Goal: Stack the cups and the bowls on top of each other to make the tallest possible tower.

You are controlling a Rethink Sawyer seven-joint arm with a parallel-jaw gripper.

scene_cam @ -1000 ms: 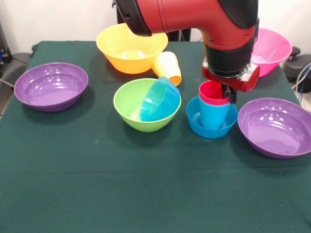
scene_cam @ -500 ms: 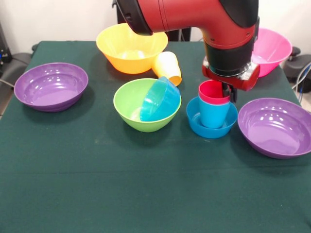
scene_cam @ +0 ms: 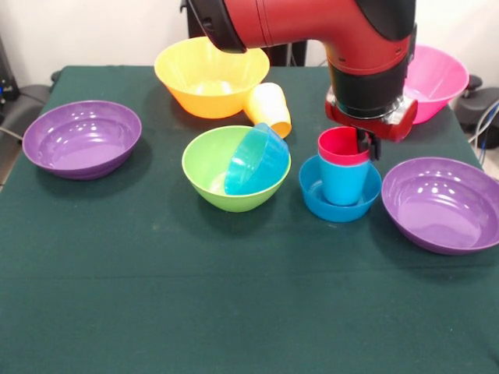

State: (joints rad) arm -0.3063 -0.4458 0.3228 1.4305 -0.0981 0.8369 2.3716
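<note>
The tower is a small blue bowl (scene_cam: 314, 199) holding an upright blue cup (scene_cam: 341, 184), with a red cup (scene_cam: 338, 149) nested in its top. My gripper (scene_cam: 364, 148) hangs at a slight tilt from the red arm. It is shut on the red cup's right rim. A second small blue bowl (scene_cam: 257, 160) lies tilted inside the lime green bowl (scene_cam: 204, 160). The yellow-orange cup (scene_cam: 269, 107) lies on its side behind them.
A large orange-yellow bowl (scene_cam: 210, 78) stands at the back. A pink bowl (scene_cam: 438, 78) stands at the back right, partly hidden by the arm. Purple bowls sit at the left (scene_cam: 82, 139) and right (scene_cam: 440, 204). The green table's front half (scene_cam: 234, 312) is bare.
The gripper has shifted slightly, and the red cup is still nested in the blue cup. Nothing else has moved.
</note>
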